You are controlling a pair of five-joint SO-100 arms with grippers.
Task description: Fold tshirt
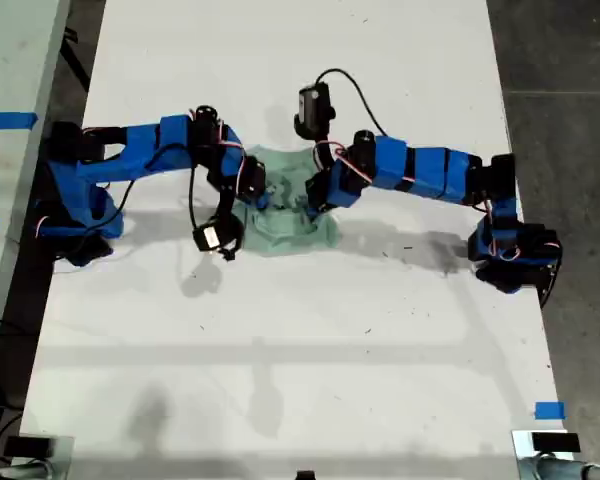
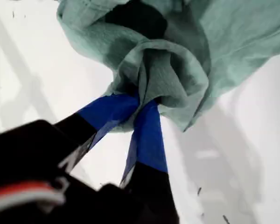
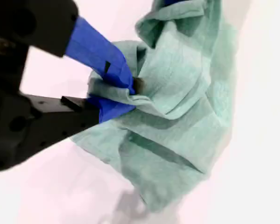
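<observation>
The tshirt [image 1: 285, 205] lies bunched on the white desk [image 1: 300, 340], between the two blue arms and toward 12 o'clock of centre in the exterior view. My first gripper [image 2: 141, 100] has its jaws clamped on a fold of cloth, and my second gripper [image 3: 123, 93] likewise pinches a gathered edge.

A long white table [image 1: 280, 380] fills most of the exterior view, its surface matte and marked with small dark specks and faint grey shadows. A short strip of blue tape [image 1: 548, 410] sits near the table's edge at the exterior view's lower right. Beyond that edge lies a dark grey floor [image 1: 570, 120] with a thin seam line. At the exterior view's left stands a second pale surface [image 1: 10, 60] carrying more blue tape [image 1: 5, 121]. Light is even and soft.
</observation>
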